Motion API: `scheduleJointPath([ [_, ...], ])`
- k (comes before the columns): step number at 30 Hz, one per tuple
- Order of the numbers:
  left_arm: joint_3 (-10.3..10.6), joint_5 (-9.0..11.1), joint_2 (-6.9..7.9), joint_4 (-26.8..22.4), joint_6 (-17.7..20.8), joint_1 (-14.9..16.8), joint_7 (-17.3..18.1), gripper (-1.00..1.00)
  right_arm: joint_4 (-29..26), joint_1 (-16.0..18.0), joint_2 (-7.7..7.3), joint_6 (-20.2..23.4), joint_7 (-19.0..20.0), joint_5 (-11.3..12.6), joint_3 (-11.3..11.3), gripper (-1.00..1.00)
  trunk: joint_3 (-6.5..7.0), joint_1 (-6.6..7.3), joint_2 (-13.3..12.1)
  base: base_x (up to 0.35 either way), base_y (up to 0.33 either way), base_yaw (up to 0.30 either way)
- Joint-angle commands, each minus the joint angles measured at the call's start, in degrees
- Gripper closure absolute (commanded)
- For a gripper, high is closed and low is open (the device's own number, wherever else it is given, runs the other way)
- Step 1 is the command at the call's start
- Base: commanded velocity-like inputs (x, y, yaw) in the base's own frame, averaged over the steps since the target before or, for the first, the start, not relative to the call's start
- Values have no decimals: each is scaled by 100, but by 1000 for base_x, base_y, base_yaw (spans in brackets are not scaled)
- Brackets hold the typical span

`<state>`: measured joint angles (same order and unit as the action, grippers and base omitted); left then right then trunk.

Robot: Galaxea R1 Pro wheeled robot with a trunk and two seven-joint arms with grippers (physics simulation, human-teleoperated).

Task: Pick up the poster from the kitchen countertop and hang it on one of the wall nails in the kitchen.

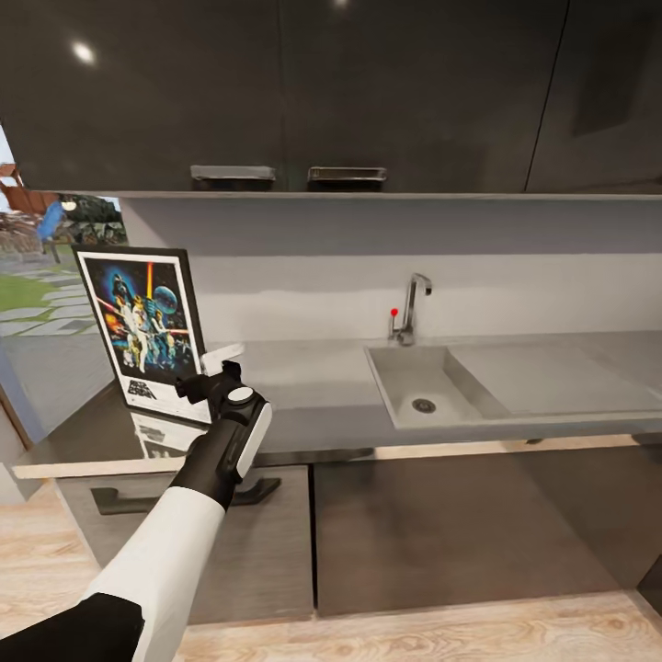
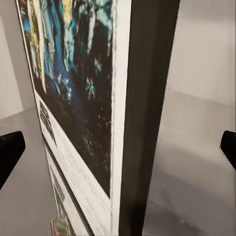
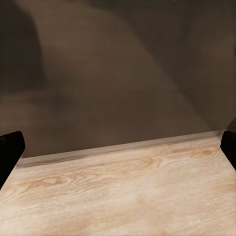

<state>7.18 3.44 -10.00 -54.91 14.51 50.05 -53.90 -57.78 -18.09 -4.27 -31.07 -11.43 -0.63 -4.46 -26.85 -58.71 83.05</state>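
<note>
Jaws on your left gripper [image 1: 204, 379] are spread wide either side of the poster's [image 1: 147, 326] right edge, not yet closed. That poster stands upright on the countertop [image 1: 322, 391], at nine o'clock from the sink [image 1: 418, 391]. Your right gripper [image 3: 118, 147] is open above wooden floor [image 3: 128, 191].

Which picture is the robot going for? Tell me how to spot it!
Find the long grey countertop with the sink. Go along it to its left end, away from the tap. The poster stands there upright: black frame, white border, blue space art, right by the left gripper.
</note>
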Motion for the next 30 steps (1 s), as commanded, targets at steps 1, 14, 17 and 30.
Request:
scheduleJointPath([
  [1,11,25,0,-7,34,5,-32,-100,-5,-1,-1,-5,-26,-8,7,-100,-5,-2,3,121,-17,0],
  [14,11,25,0,-13,34,5,-36,-100,-5,-1,1,-5,-26,-8,7,-100,-5,-2,3,21,4,0],
  [17,11,25,0,-13,34,5,-38,-100,-5,-1,2,-5,-26,-8,7,-100,-5,-2,3,27,184,0],
  [30,11,16,0,-20,34,5,-50,-100,-5,-1,-2,-5,-26,-8,7,-100,-5,-2,3,14,60,0],
])
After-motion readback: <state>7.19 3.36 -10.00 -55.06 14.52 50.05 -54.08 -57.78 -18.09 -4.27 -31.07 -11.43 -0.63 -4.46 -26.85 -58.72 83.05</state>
